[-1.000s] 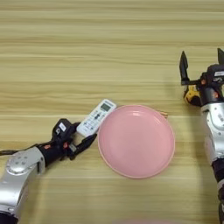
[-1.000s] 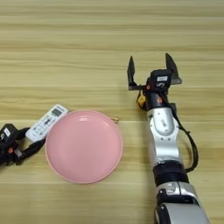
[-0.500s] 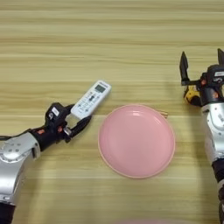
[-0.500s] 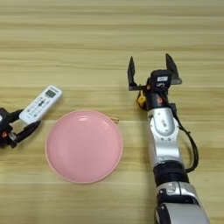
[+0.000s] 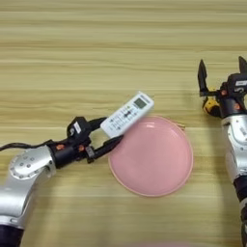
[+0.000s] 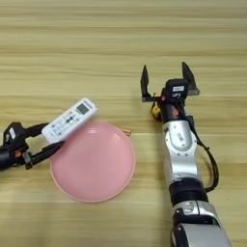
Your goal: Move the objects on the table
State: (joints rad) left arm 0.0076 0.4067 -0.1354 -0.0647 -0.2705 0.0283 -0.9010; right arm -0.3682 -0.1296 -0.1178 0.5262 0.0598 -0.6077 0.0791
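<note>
Remote [image 5: 128, 114] clamped in left gripper [image 5: 108, 132] at pink plate's [image 5: 159, 173] left rim, not yet set down; right gripper [image 6: 168, 83] spread open over untouched tape measure [image 6: 155, 110].

Table [image 5: 96, 48]: light wood grain, smooth matt planks. Plate [image 5: 154, 164]: pink, smooth, slight sheen, plastic-like. Remote [image 5: 128, 114], at the plate's upper-left rim: white plastic, grey screen. Both arms beside the plate: silver satin shells, black matt fingers [image 6: 144, 83].
</note>
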